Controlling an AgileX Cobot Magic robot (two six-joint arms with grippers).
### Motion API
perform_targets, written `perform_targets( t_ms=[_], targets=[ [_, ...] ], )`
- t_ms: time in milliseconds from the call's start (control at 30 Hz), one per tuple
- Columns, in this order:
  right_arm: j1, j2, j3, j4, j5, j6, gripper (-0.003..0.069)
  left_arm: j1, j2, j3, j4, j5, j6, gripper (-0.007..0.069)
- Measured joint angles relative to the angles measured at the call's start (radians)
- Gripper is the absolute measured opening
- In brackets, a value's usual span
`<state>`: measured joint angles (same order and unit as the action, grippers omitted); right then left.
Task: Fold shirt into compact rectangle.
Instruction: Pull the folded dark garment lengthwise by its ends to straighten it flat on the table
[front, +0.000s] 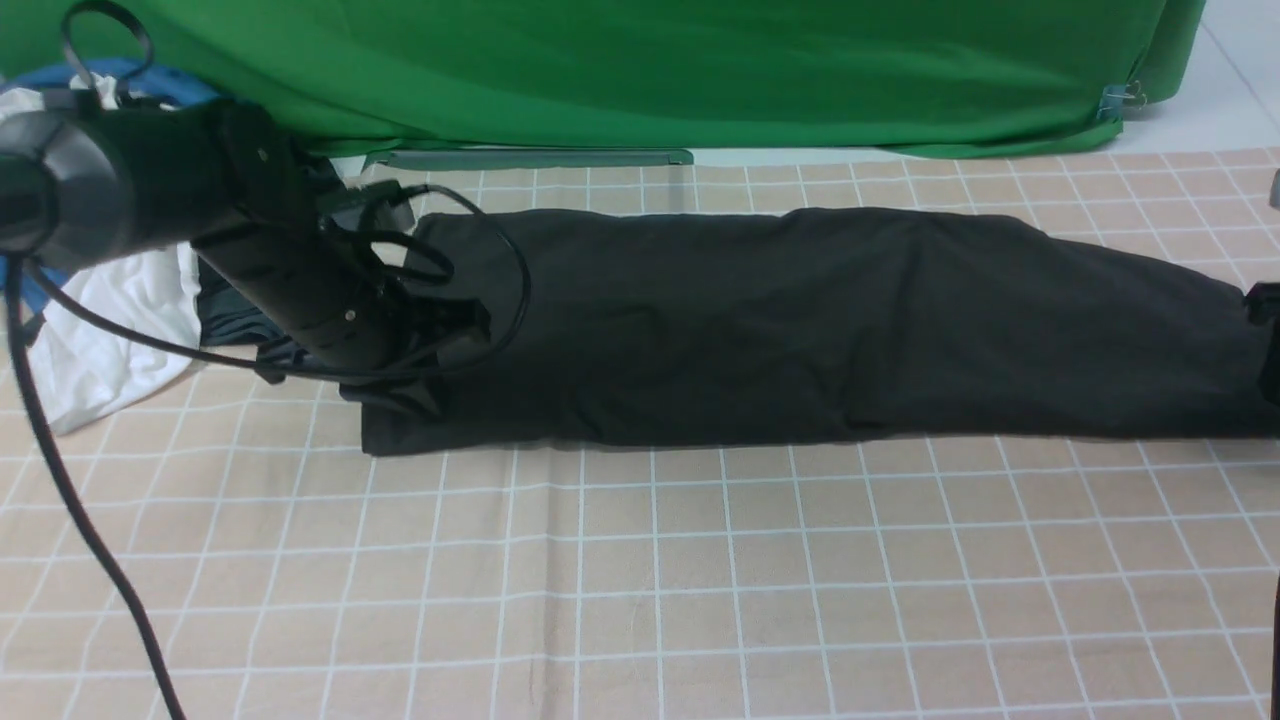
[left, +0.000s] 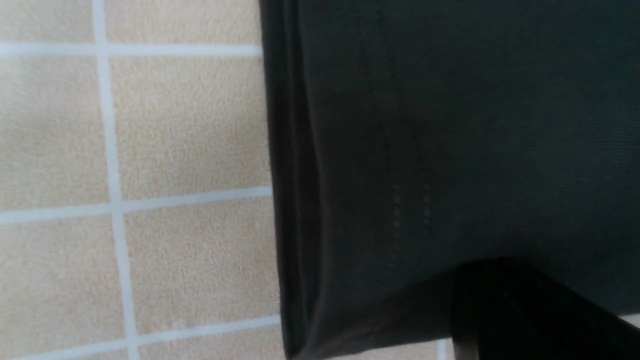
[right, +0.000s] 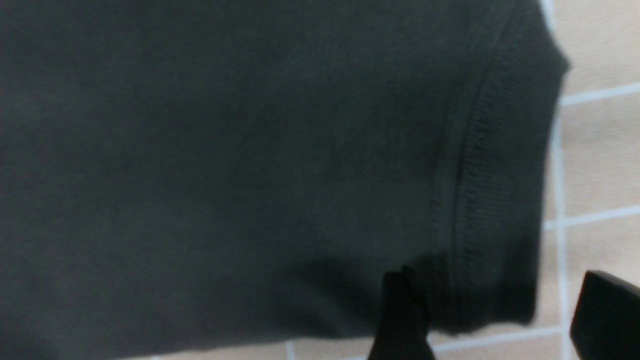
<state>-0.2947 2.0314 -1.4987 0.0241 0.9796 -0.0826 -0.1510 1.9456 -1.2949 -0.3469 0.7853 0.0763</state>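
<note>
Nearer than both claws, the tabletop (front: 640, 600) is covered by a beige cloth ruled in white squares. A black cable (front: 70, 480) hangs down across it on the outer side of the left claw (left: 495, 295).

The shirt (front: 800, 330) lies flat on that cloth as one long black strip, stretched from the left claw across to the right claw (right: 495, 285). The left claw sits at the strip's left end, pressed together on the shirt's edge close to a corner. A stitched hem runs just ahead of its tips. The right claw sits at the opposite end, at the very edge of the front view. Its fingers (right: 400, 320) stand apart and hold nothing. The shirt's ribbed band (right: 495, 175) lies on the cloth between them, with one finger over the fabric and the other out over the bare squares. Whether either finger touches the fabric cannot be told.

Beyond the left claw and to its outer side, partly hidden by the left arm (front: 290, 280), is a heap of clothes. It holds a white garment (front: 120, 330), a dark grey garment (front: 230, 315) just beside the shirt's end, and a blue cloth (front: 130, 75) farther back. Farthest from both claws, a green backdrop (front: 640, 70) drapes along the tabletop's far edge.
</note>
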Motion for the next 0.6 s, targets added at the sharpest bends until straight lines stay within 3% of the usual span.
perform_targets(
  t_ms=[100, 133, 167, 200, 233, 600],
  targets=[
    [0.0, 0.019, 0.0, 0.008, 0.006, -0.023, 0.0359, 0.0, 0.027, 0.0, -0.001, -0.002, 0.001, 0.0019],
    [0.0, 0.026, 0.0, 0.012, 0.009, -0.061, 0.0232, 0.0, 0.032, -0.003, -0.002, -0.001, 0.001, 0.0019],
    [0.0, 0.026, 0.0, 0.012, 0.009, -0.064, 0.0213, 0.0, 0.032, -0.003, -0.002, -0.001, 0.001, 0.0019],
    [0.0, 0.026, 0.0, 0.013, 0.01, -0.081, 0.0112, 0.0, 0.034, -0.004, -0.003, -0.001, 0.001, 0.0019],
    [-0.001, 0.026, 0.0, 0.013, 0.008, -0.086, 0.009, 0.0, 0.034, -0.004, -0.003, -0.001, 0.001, 0.0019],
    [-0.033, -0.006, -0.021, -0.089, 0.048, -0.093, 0.0088, 0.0, 0.035, -0.005, -0.002, -0.001, 0.004, 0.0019]
  ],
)
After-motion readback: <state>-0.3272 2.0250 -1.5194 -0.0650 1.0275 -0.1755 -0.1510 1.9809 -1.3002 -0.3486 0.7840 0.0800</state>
